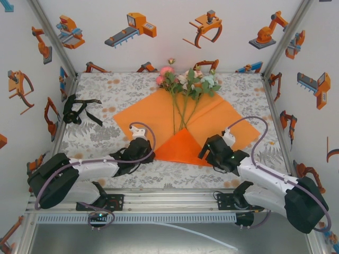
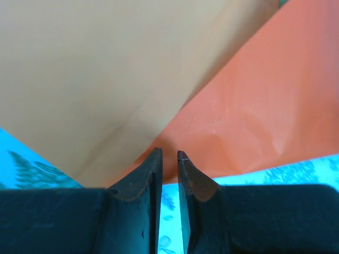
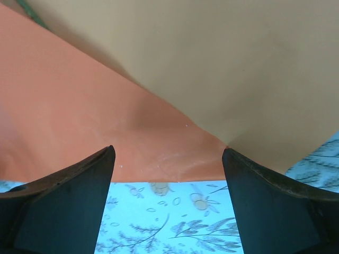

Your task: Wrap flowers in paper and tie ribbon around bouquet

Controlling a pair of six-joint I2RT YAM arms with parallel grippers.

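Note:
The orange paper (image 1: 139,117) lies spread like a diamond on the table, its near corner folded up into a darker triangle (image 1: 183,148) over the stem ends. On it lie the flowers (image 1: 186,82), blooms at the far side and stems running toward me. The black ribbon (image 1: 79,110) sits loose at the far left. My left gripper (image 1: 150,155) is at the fold's left corner, its jaws a narrow slit apart (image 2: 168,154), with tablecloth and the paper's edge showing between them. My right gripper (image 1: 204,153) stands wide open (image 3: 168,151) at the fold's right side, the folded flap (image 3: 69,116) just beyond its tips.
A leaf-patterned tablecloth (image 1: 106,90) covers the table, with white printed walls close on three sides. A metal rail (image 1: 169,197) carrying both arm bases runs along the near edge.

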